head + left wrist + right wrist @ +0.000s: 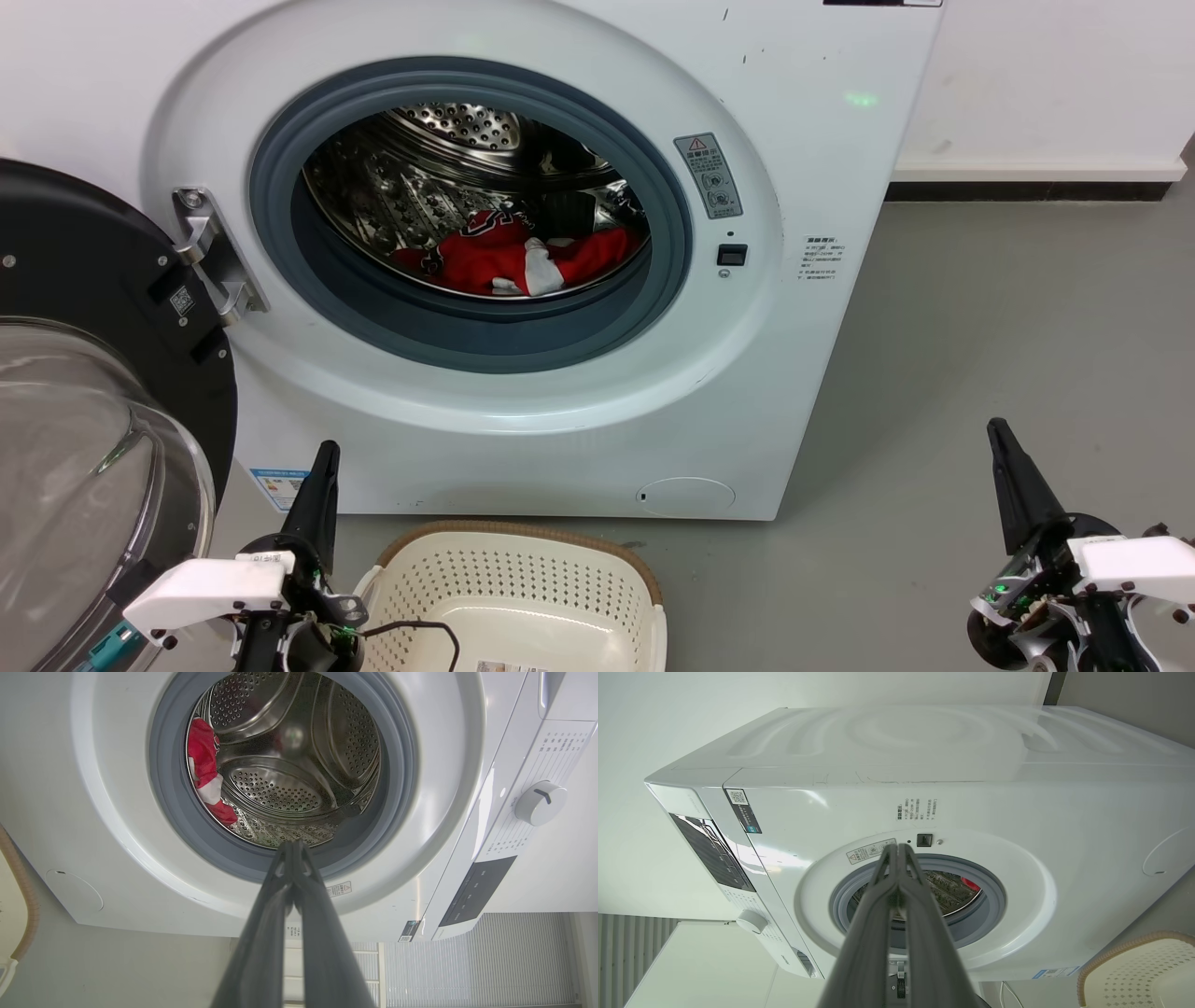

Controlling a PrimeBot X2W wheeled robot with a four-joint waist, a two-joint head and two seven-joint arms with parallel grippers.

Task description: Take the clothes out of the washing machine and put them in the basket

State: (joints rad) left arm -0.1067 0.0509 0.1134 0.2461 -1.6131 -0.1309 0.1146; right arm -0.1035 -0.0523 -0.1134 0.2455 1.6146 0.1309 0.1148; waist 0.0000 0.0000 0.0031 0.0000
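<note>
Some clothes [519, 261] inside washing machine [560, 448]

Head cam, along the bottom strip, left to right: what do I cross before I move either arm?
Open glass door → left claw → basket → right claw.

The head camera, close in, looks forward and down at the large white front-loading washing machine [579, 439]. Both wrist cameras (each rolled sideways) look about level at its front, the left nearer, the right farther off. All three share its round grey rubber-rimmed port [467, 336].
</note>
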